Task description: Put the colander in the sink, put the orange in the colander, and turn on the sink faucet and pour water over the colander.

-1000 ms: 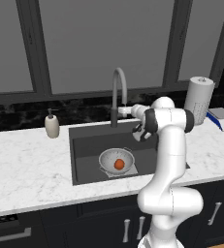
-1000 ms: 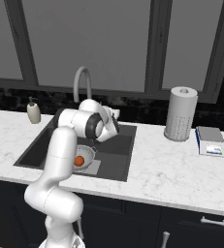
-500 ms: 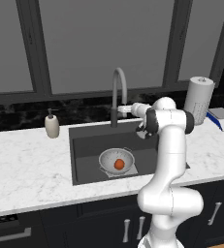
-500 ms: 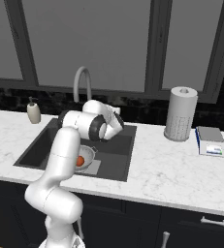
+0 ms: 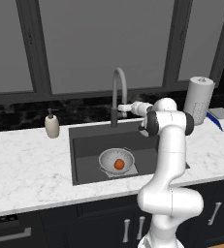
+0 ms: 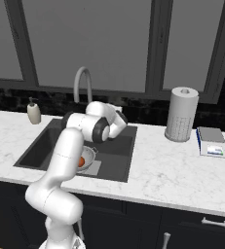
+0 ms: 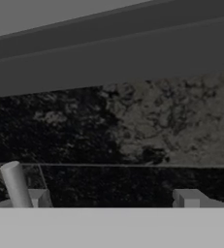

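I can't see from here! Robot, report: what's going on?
Gripper open, empty, beside the sink faucet. Orange in the colander, colander in the sink. No water visible. Nothing blocking.

A small cream soap bottle with a dark pump top (image 5: 52, 125) stands on the white marble counter (image 5: 26, 169), far off to the left of my claw. A tall white roll of paper towels (image 5: 199, 100) stands upright on the other side, to the right of my claw. Past the roll, further right, a flat blue and white box with a grey top (image 6: 211, 142) lies on the counter. Right in front of my claw is a black speckled stone wall (image 7: 133, 131). Above it are big grey windows with dark frames (image 5: 89, 43).
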